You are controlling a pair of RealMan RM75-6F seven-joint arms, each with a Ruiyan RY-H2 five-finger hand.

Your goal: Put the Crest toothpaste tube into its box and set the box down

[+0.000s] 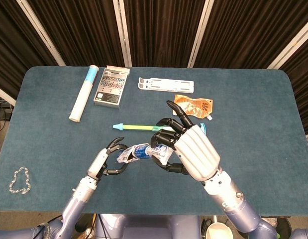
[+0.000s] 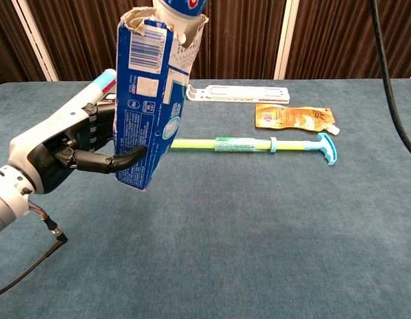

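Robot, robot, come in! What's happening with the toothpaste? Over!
Left robot hand holds box off the table. Right robot hand holds tube, its end inside the box's open top. Not fully in. Nothing in the way.

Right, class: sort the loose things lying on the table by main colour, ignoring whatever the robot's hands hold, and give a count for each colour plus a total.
White: 3 – the rolled tube, the flat rack, the bead chain
Grey: 1 – the card packet
Orange: 1 – the pouch
Yellow-green: 1 – the long stick
Total: 6
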